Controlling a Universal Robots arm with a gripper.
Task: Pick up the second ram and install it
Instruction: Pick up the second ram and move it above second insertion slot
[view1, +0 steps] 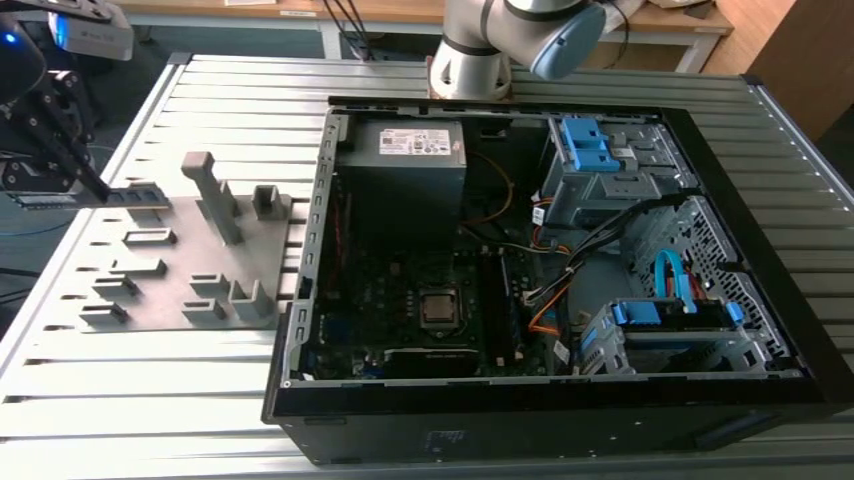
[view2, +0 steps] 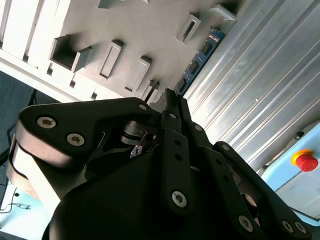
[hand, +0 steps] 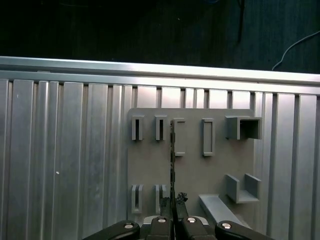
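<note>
Over at the exterior view's left, the gripper (view1: 91, 190) hangs above the far edge of a grey fixture plate (view1: 160, 285) that lies on the ribbed metal counter (view1: 160, 400). Its jaws are drawn together on the second ram (view1: 54, 199), a thin blue board held flat and level at the fingertips. Whether the stick is fully clear of the plate or just touching it is hard to tell from this angle.

In the first wrist view the gripper (hand: 172, 202) pinches the second ram (hand: 172, 150) edge-on. It shows as a dark narrow line running out over the fixture plate (hand: 150, 160) between its moulded slots. In the second wrist view the blue board (view2: 202, 52) juts out past the gripper (view2: 169, 97), along the line where the plate (view2: 150, 30) meets the counter (view2: 250, 90).

The open computer case (view1: 534, 420) sits just beside the plate, toward the exterior view's right, well apart from the gripper. Its motherboard (view1: 400, 290) is exposed.
</note>
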